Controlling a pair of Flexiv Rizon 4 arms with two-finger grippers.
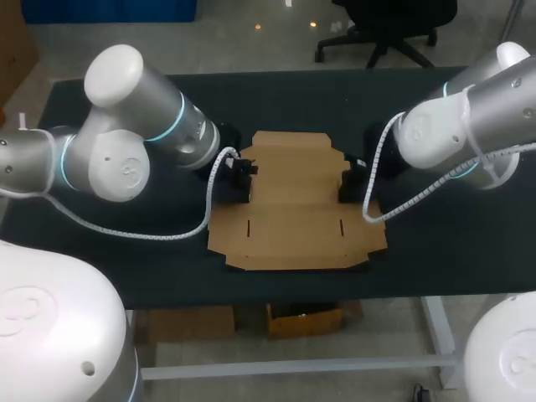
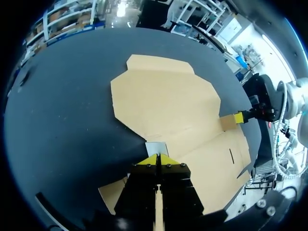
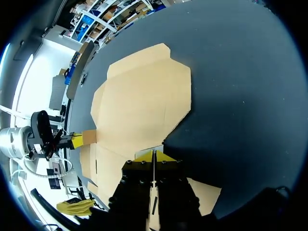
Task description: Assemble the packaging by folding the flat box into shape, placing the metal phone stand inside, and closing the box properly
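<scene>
Unfolded flat box (image 1: 293, 201) lies mid worktop (image 1: 444, 251), with left pincer (image 2: 158, 160) and right pincer (image 3: 154, 156) each nipped closed on an opposite side flap, probably to raise both side walls together; metal phone stand not in view.

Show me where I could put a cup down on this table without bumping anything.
Bare: the strip of table beyond the flat box, and the near corner at the box's right. Crowded: both sides of the box, where the left claw and right claw pinch its side edges.
</scene>
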